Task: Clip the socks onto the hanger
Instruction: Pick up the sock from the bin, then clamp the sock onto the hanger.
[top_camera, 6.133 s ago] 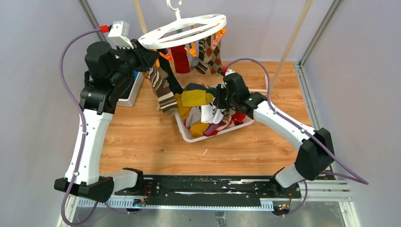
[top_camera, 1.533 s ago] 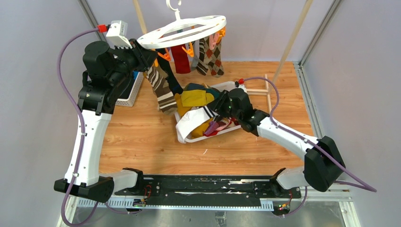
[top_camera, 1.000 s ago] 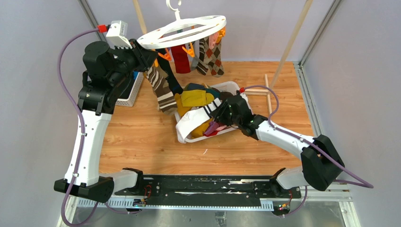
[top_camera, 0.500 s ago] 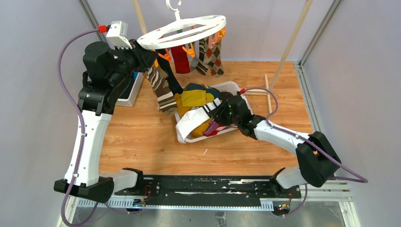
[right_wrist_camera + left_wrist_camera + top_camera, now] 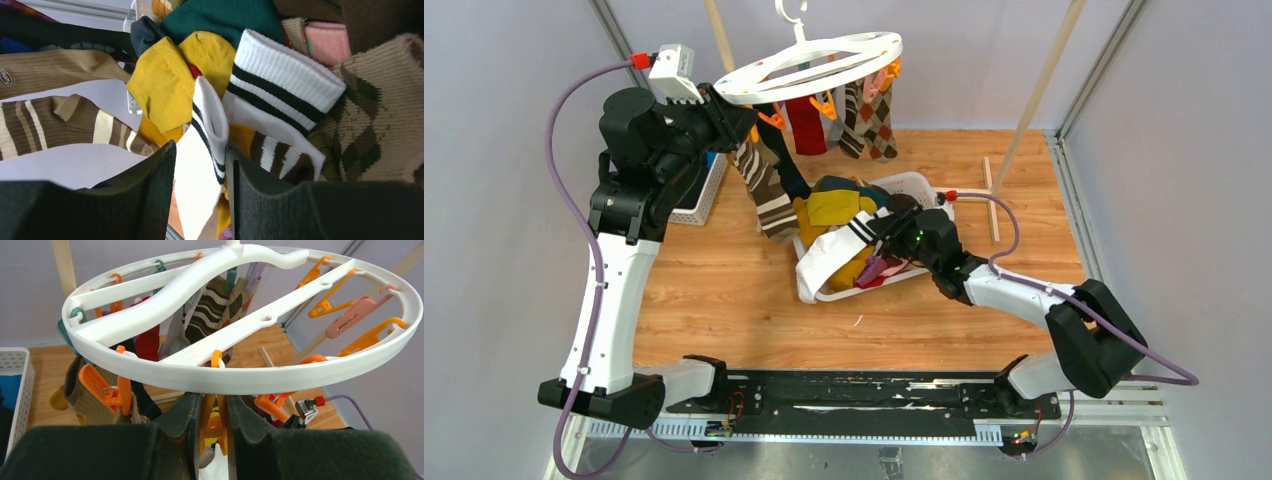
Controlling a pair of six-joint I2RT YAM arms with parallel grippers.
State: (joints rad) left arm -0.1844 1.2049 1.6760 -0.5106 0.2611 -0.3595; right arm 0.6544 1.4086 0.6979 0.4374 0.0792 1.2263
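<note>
The white round hanger hangs at the back, with a red sock, an argyle sock and a brown-striped sock clipped to it. My left gripper is shut on an orange clip just under the ring. A pile of socks fills the white basket. A white sock with black stripes drapes over its front-left rim. My right gripper is open, with that sock's cuff between its fingers, against the right one.
A second white lattice basket stands under my left arm. Mustard, teal and argyle socks crowd around my right gripper. Thin wooden posts rise at the back left and right. Grey walls close in both sides.
The white striped sock was drawn out of the pile and laid over the basket rim. My right gripper has since dropped slightly and turned. The left arm has not moved.
</note>
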